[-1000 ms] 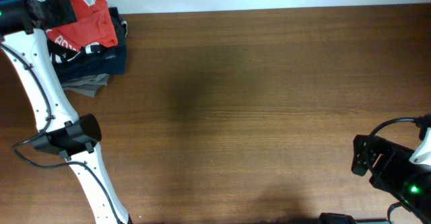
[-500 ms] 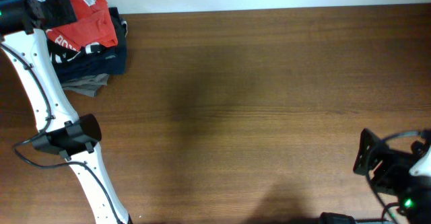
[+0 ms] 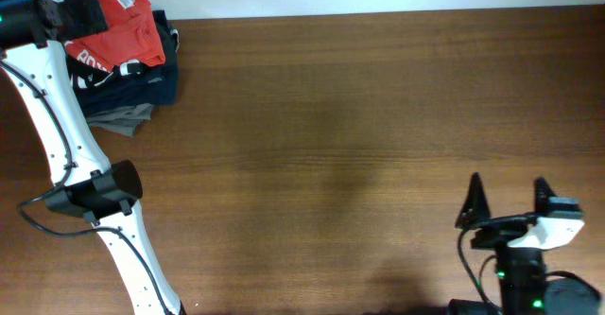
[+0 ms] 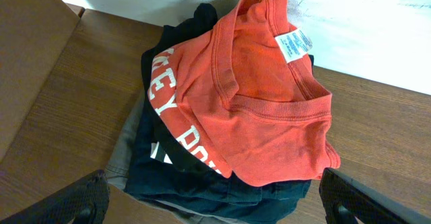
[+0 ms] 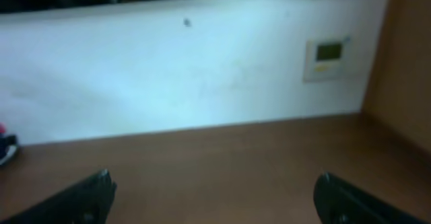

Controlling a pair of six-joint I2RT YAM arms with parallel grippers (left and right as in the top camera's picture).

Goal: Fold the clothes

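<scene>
The left end effector (image 4: 217, 202) is held wide open, empty, above the orange-red T-shirt (image 4: 262, 109) heaped on dark folded garments (image 4: 176, 183). The right end effector (image 3: 507, 204) is likewise spread wide and empty over the counter (image 3: 331, 145).

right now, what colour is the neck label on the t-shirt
White with bluish print; the neck label shows best in the left wrist view.

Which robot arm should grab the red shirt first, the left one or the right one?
Left. The left hand hovers open right by the red T-shirt, while the right hand sits at the opposite corner of the table.
</scene>
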